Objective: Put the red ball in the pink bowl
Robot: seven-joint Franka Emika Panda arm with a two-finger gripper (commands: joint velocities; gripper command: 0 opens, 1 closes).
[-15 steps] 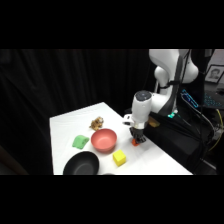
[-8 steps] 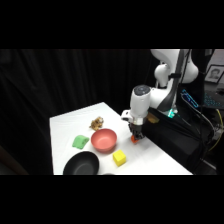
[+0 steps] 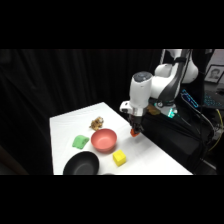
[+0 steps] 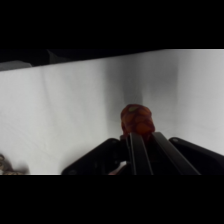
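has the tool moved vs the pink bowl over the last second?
Yes. The tool, shut on the red ball, has risen off the table and edged toward the pink bowl, but is not over it.

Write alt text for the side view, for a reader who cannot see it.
A white robot arm holds the red ball in its pincer above the white table, just right of the pink bowl. A yellow block, a black bowl, a green object and a small brownish object also sit on the table.
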